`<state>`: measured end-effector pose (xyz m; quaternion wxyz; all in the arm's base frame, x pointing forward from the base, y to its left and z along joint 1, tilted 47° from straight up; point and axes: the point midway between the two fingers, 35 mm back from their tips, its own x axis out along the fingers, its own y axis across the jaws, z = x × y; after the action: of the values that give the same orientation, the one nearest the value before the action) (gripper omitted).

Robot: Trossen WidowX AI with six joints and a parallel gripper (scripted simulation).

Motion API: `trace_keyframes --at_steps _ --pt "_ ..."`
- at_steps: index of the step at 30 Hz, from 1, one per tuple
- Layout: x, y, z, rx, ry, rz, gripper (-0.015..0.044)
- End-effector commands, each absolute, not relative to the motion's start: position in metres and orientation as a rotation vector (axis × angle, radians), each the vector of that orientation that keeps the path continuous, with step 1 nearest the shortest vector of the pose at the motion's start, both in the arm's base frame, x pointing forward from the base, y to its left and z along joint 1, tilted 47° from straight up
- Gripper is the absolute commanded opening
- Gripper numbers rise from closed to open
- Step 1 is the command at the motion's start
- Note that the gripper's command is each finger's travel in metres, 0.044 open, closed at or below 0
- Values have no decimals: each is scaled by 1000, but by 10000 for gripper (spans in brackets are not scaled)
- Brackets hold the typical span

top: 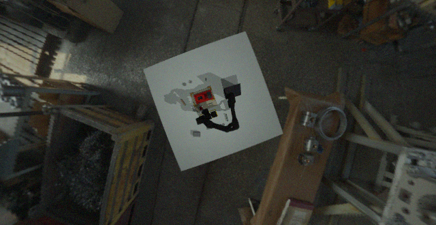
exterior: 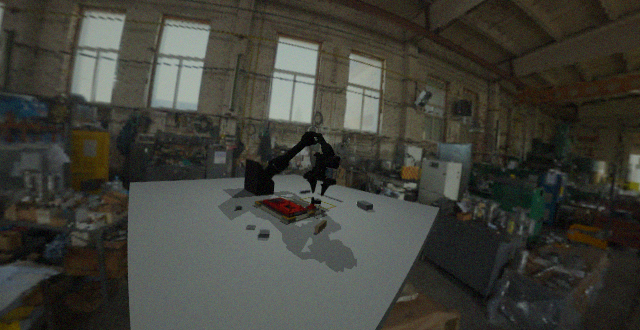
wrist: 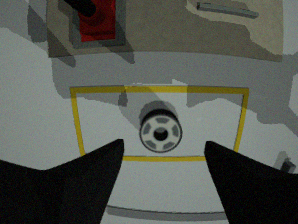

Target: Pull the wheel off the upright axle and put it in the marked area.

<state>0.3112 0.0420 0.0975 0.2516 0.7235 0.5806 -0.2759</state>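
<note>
In the wrist view, the wheel (wrist: 160, 135) sits inside the yellow outline (top: 216, 115) (exterior: 327, 206) (wrist: 160, 89), close to its lower edge and a little right of the middle of the frame. Its pale, spoked face and dark centre hole are turned toward the camera, and a dark rim shows along its upper side. Whether it bears fully on the bench (top: 238, 58) (exterior: 200, 270) (wrist: 30, 140) cannot be told from this angle.

The jaws (top: 206, 114) (exterior: 318, 193) are apart, with nothing clamped between them. Their dark tips come in from the lower left and lower right of the wrist view, one to either side of the wheel, with a visible gap at each side.

At the upper left of that frame, the dark axle (wrist: 82, 6) rises from a red block (wrist: 102, 27), with no wheel on the part that shows. The block sits on a tan board (wrist: 165, 37), which also carries a grey bar (wrist: 227, 10) at the upper right.

In the exterior view, the black arm (top: 221, 127) (exterior: 295, 155) reaches over the bench with the jaws pointing down. A grey block (top: 195, 133) (exterior: 365, 205) lies right of the outline there, well apart from the red panel (top: 204, 96) (exterior: 282, 206).
</note>
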Motion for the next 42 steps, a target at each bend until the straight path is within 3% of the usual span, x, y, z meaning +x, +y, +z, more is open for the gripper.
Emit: trace_keyframes --at_steps 1,3,9,15,42 --pt "308 29 116 1975 1568 -727 300" --pt "308 29 116 1975 1568 -727 300" --pt "264 1 110 1968 1557 -751 440" --pt "217 -14 113 1973 1570 -735 440" --pt "217 -14 113 1973 1570 -735 440"
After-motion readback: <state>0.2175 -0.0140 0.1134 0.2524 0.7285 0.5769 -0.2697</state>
